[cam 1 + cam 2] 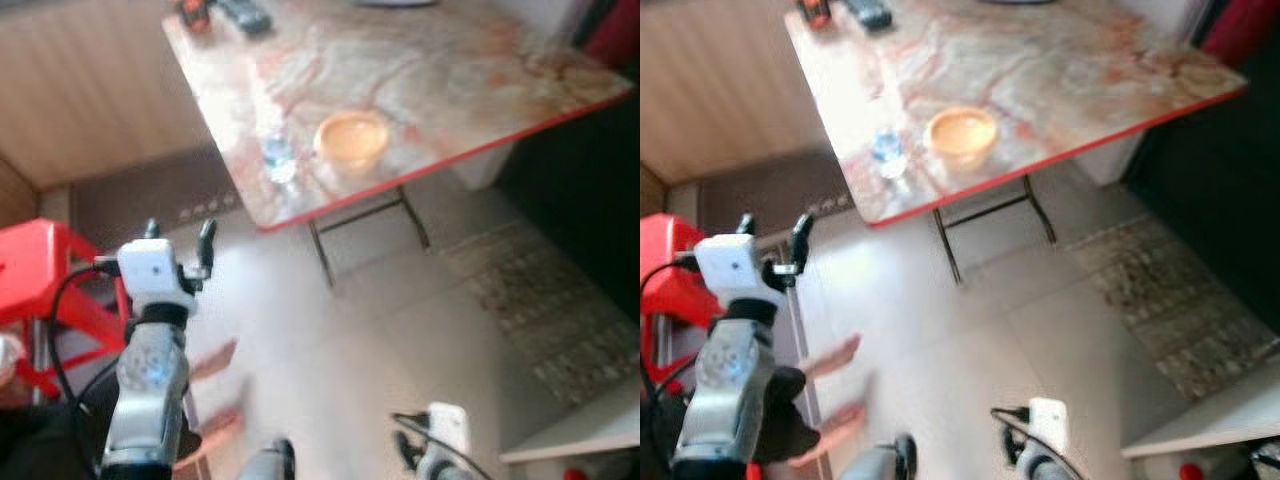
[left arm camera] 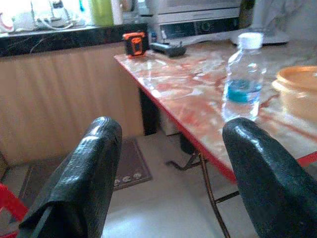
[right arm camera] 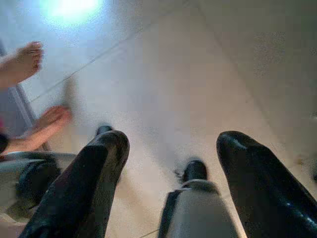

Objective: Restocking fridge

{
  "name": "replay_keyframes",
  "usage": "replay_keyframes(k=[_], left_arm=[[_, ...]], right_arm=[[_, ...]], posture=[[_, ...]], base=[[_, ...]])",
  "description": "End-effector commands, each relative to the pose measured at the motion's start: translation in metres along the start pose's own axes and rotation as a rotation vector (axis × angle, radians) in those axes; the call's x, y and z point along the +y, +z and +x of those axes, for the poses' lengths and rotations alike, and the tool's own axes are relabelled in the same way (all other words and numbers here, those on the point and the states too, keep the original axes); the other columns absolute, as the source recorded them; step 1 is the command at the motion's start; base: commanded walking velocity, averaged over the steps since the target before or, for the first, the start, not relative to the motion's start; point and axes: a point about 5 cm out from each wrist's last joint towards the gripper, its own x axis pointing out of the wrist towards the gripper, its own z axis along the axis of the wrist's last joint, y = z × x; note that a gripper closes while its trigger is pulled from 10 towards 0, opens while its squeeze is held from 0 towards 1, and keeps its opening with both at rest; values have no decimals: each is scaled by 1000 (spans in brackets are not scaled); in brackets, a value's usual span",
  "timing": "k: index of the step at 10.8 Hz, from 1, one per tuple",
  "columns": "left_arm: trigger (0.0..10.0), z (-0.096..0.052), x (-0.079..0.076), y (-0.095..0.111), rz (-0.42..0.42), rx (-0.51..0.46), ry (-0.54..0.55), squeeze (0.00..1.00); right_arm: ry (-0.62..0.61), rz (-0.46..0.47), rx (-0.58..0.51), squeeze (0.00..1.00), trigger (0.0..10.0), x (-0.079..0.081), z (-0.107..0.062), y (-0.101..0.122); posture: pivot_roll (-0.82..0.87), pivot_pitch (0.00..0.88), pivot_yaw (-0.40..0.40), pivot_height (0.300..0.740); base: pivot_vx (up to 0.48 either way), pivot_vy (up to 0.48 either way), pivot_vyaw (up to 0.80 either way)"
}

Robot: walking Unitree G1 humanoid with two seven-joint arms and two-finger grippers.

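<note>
I have the left gripper (image 1: 180,238) raised in front of the robot, fingers spread apart and holding nothing, aimed at the water bottle (image 2: 242,74) that stands upright near the front edge of the table (image 1: 450,60), just beside an orange bowl (image 1: 352,140). The right gripper (image 3: 168,168) hangs low toward the floor (image 1: 340,340), fingers likewise apart and empty. I judge the bottle to be the item to restock: clear thin plastic with a white cap and a blue label band, seemingly full, so moderately heavy for its size. The wall will likely flex under pressure and the smooth surface may slip. I would close the fingers across the body at or just below the label, not on the cap or the tapering shoulder. It stands close to the table edge, so a sideways nudge could tip it off. A person's bare feet (image 3: 29,64) are on the floor near the robot, beside a red stool (image 1: 40,280).
</note>
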Motion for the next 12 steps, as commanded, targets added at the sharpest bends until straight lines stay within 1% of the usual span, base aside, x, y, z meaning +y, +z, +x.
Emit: replay_keyframes(k=[1, 3, 4, 6, 11, 12], left_arm=[[10000, 0, -6, 3, -19, 8, -39, 0], [10000, 6, -9, 12, -29, -7, -52, 0], [10000, 9, -12, 14, -44, -8, -69, 0], [10000, 12, -15, 19, -42, -19, -88, 0], [10000, 12, -15, 21, -35, -21, -93, 0], [10000, 12, -15, 21, -31, -22, -92, 0]], right_arm=[[-24, 18, 34, 0, 10000, -5, -3, -11], [-22, 19, 34, 0, 10000, -4, -3, -12], [-15, 5, 40, 0, 10000, -4, -3, -13], [-13, 13, 36, 0, 10000, -3, -4, -13], [-8, 9, 33, 0, 10000, -2, -4, -13], [-7, 10, 30, 0, 10000, -2, -4, -13]], posture=[[136, 171, 43, 740], [135, 160, 47, 740], [138, 159, 49, 740], [140, 151, 52, 740], [141, 164, 49, 740], [146, 167, 47, 740]], base=[[0, 0, 0], [0, 0, 0], [0, 0, 0], [0, 0, 0], [0, 0, 0], [266, 0, 0]])
